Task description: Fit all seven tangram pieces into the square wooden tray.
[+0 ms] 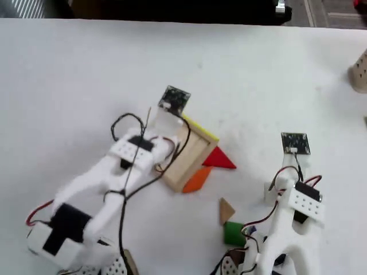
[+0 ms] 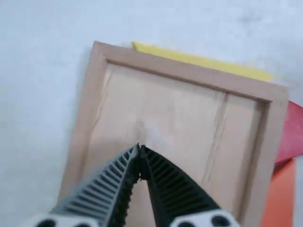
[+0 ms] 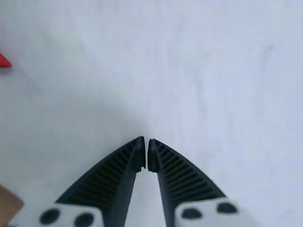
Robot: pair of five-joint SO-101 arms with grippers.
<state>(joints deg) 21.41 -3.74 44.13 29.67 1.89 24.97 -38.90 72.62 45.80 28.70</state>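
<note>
The square wooden tray [image 1: 192, 157] lies mid-table with nothing inside it [image 2: 189, 72]. My left gripper [image 2: 140, 150] hangs shut over the tray's floor, holding nothing. A yellow piece [image 1: 202, 129] lies against the tray's far rim [image 2: 203, 61]. Beside the tray sit a red triangle [image 1: 221, 159] [image 2: 291, 132] and an orange piece [image 1: 198, 179] [image 2: 280, 198]. Nearer the right arm lie a tan triangle [image 1: 225, 210] and a green square [image 1: 233, 234]. My right gripper [image 3: 145, 144] is shut and empty above bare white table; the red triangle's tip [image 3: 4, 61] shows at the edge.
A beige perforated object [image 1: 359, 71] stands at the far right edge. The left arm [image 1: 109, 172] and its cables cover the tray's left part. The right arm's base [image 1: 292, 229] sits at the front right. The table's back edge runs along the top.
</note>
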